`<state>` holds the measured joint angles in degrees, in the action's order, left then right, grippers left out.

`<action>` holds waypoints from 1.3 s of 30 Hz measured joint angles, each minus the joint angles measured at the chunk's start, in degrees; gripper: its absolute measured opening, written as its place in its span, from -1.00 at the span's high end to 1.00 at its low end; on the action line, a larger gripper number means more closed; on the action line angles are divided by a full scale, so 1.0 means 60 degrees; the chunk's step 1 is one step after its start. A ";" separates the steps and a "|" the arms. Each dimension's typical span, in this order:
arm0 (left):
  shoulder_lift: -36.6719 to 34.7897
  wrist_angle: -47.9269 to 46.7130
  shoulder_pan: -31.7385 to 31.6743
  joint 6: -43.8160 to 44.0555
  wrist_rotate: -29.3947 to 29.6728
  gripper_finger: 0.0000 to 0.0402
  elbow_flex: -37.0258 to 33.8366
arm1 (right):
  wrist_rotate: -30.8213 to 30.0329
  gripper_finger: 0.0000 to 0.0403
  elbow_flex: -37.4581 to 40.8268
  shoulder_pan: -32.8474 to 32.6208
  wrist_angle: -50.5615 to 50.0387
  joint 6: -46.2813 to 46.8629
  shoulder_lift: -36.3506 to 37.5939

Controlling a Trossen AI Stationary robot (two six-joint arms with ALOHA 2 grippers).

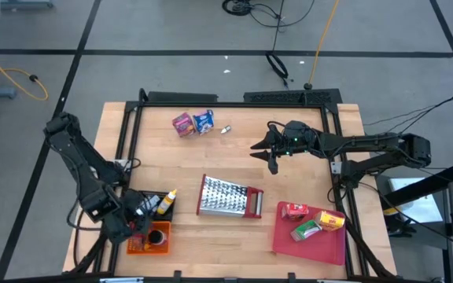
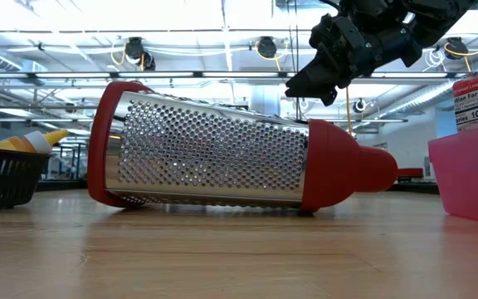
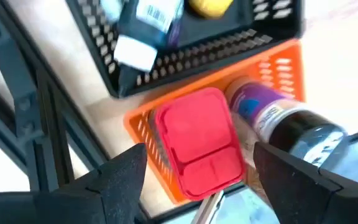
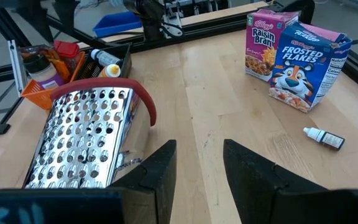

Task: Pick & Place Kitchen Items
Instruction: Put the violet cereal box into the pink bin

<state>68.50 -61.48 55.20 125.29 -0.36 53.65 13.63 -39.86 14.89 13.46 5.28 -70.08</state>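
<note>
Spread across the wooden table (image 1: 234,169): kitchen items in four separate clusters. At centre, lying on its side, a steel grater (image 1: 228,197) with red ends. Near the right front corner, a flat red tray (image 1: 311,240) carrying a red box (image 1: 294,210), a yellow packet (image 1: 331,221) and a green packet (image 1: 306,230). At the left front corner, an orange basket (image 3: 272,65) touching a black basket (image 3: 185,50); inside the orange one, a red flip-top container (image 3: 201,140) beside a dark round jar (image 3: 291,121) with a purple label. In the black basket, a dark bottle (image 3: 145,28) and what looks like a yellow-capped bottle (image 1: 167,201), blurred at close range. Toward the back, standing side by side, a Raisin Bran box (image 4: 263,40) and a Frosted Flakes box (image 4: 306,65), with a tiny dropper bottle (image 4: 324,138) lying just beside them. Left gripper (image 3: 201,171) poised right over the orange basket, fingers spread wide either side of the red container, gripping nothing. Right gripper (image 4: 199,158) raised above bare table between grater and cereal boxes, fingers parted and empty.
</note>
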 joint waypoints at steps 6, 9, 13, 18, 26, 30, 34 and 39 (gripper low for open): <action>-0.0929 -0.1049 -0.0116 -0.0194 0.1438 -0.42 0.0004 | 0.0000 0.37 0.0000 -0.0003 0.0000 -0.0029 0.0000; -0.1421 -0.1908 -0.0545 -0.0857 0.1936 -0.43 0.0004 | 0.0000 0.37 0.0000 -0.0003 0.0000 -0.0033 0.0000; -0.2100 -0.2551 -0.1593 -0.2380 0.3254 -0.42 0.0004 | 0.0000 0.37 0.0004 -0.0003 0.0000 -0.0033 0.0000; -0.2780 -0.2546 -0.3407 -0.4820 0.4545 -0.40 0.0004 | 0.0000 0.37 0.0004 -0.0003 0.0003 -0.0033 0.0000; -0.2835 -0.2178 -0.7384 -0.9189 0.4437 -0.39 0.0004 | 0.0000 0.37 0.0007 -0.0003 0.0007 -0.0011 0.0000; -0.2661 -0.1021 -0.9361 -1.1862 0.4110 -0.39 0.0004 | 0.0000 0.37 0.0007 -0.0001 0.0003 0.0000 0.0000; -0.2259 0.0045 -1.1287 -1.4030 0.3247 -0.39 0.0004 | 0.0000 0.37 0.0007 0.0000 0.0007 0.0000 0.0000; -0.1283 0.1103 -1.3325 -1.6220 0.2114 -0.39 0.0004 | 0.0000 0.37 0.0007 -0.0002 0.0003 0.0003 0.0000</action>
<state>60.80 -54.86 -24.75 27.97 12.33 53.67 13.63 -39.81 14.88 13.47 5.29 -70.08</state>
